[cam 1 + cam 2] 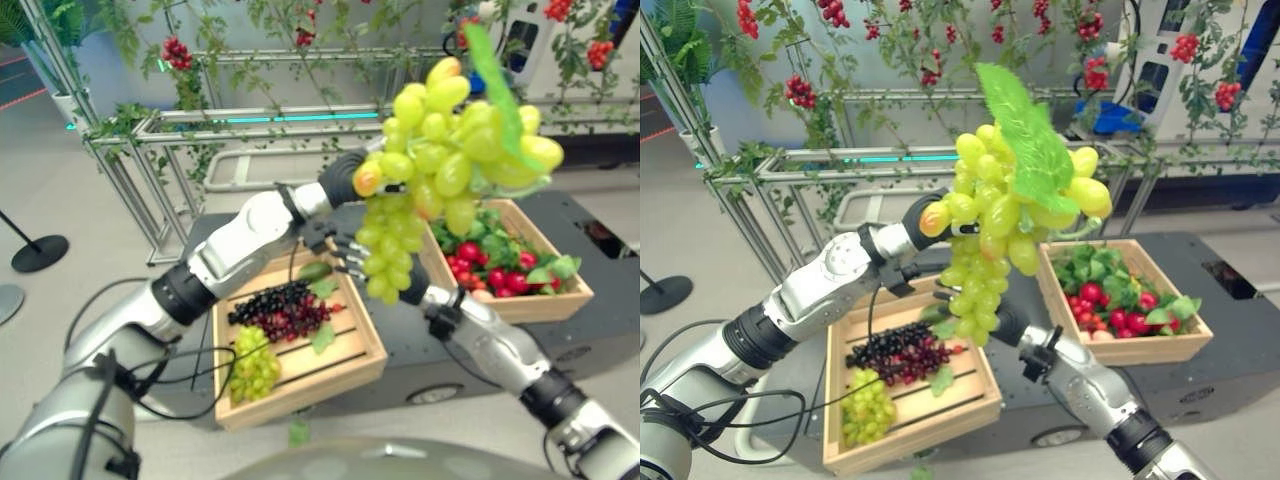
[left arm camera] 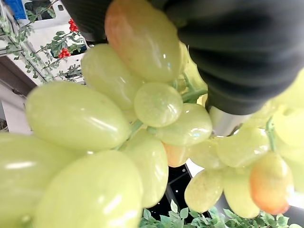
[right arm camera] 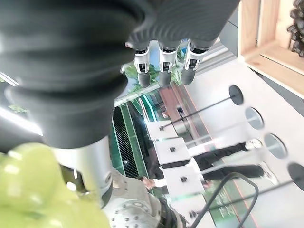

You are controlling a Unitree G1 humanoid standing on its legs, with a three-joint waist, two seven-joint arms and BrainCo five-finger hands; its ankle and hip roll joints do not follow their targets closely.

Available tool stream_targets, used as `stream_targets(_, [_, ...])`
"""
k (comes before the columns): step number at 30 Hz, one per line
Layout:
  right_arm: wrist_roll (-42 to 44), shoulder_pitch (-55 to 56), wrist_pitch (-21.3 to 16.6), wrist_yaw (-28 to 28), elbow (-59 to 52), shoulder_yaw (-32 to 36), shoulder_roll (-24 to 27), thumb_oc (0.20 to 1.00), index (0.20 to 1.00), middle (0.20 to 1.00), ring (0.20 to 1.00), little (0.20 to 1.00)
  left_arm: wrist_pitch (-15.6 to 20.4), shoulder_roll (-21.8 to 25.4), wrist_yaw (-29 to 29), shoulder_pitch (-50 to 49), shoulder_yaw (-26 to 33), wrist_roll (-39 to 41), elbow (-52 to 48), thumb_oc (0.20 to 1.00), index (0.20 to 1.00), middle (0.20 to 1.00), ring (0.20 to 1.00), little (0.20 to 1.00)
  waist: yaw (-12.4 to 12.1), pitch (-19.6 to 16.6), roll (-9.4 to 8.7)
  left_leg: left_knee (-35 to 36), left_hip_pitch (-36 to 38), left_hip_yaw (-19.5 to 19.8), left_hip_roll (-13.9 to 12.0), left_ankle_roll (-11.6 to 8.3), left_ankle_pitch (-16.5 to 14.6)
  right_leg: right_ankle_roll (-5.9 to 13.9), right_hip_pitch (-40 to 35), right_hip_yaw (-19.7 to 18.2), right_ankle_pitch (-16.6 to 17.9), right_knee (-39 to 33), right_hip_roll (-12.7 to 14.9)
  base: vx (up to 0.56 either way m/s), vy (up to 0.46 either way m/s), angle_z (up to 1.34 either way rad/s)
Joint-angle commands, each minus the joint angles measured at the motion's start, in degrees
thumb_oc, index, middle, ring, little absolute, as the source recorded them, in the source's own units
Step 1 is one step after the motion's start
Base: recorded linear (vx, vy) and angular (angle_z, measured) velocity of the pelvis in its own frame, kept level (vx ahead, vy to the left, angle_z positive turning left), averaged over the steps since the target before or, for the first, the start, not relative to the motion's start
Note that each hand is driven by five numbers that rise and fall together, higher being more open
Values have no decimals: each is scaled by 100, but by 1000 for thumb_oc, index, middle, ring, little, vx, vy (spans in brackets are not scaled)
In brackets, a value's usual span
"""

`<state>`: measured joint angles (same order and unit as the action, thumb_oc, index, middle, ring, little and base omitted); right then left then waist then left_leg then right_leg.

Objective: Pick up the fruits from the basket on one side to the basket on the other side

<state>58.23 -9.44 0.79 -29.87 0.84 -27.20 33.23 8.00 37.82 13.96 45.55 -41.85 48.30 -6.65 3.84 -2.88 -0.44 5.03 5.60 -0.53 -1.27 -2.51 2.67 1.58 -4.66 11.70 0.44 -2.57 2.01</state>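
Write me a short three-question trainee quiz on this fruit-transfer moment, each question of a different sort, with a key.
1. True or false: the left hand holds the green grape bunch up in the air, above the crates.
2. Multiple choice: the right crate holds
A. dark grapes
B. red fruits among green leaves
C. bananas
3. Fill in: in the left crate, a small green grape bunch lies beside a bunch of ____ grapes.

Key: 1 true; 2 B; 3 dark. Note for the trainee: the right hand sits below the lifted bunch with its fingers relaxed, holding nothing.
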Motion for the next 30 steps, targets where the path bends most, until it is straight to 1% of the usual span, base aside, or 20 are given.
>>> stream_targets(1, [410, 40, -236, -104, -439, 294, 52, 1000, 1000, 1000, 1000, 1000, 239, 107, -11, 278, 440, 187, 488, 200, 200, 200, 200, 200, -12, -174, -181, -11, 73, -128, 354, 155, -338, 562, 46, 30, -57, 199, 27, 0, 0, 0])
stream_targets(3, [398, 38, -264, -86, -488, 391, 131, 1000, 1000, 1000, 1000, 1000, 240, 250, 15, 289, 438, 235, 457, 200, 200, 200, 200, 200, -9, -189, -187, -17, 84, -135, 357, 155, -348, 561, 30, 20, -57, 191, 27, 11, -8, -5])
stream_targets(11, [472, 64, -279, -78, -501, 639, 270, 1000, 1000, 1000, 1000, 1000, 230, 446, 108, 274, 435, 326, 363, 200, 200, 200, 200, 200, -4, -233, -181, -3, 113, -125, 360, 154, -363, 569, 6, 14, -68, 179, 25, 1, 0, -1])
stream_targets(21, [536, -1, -335, -51, -823, 841, 303, 1000, 1000, 1000, 1000, 1000, 207, 460, 107, 254, 462, 232, 374, 200, 200, 200, 200, 200, 1, -241, -182, -3, 117, -117, 355, 164, -378, 567, 16, 1, -66, 174, 24, 0, 0, 0])
stream_targets(30, [540, 37, -356, -47, -909, 1073, 481, 1000, 1000, 1000, 1000, 1000, 199, 549, 134, 166, 547, 182, 345, 200, 200, 200, 200, 200, 8, -234, -185, -3, 130, -103, 358, 175, -391, 564, 12, 8, -80, 202, 30, 0, 0, 0])
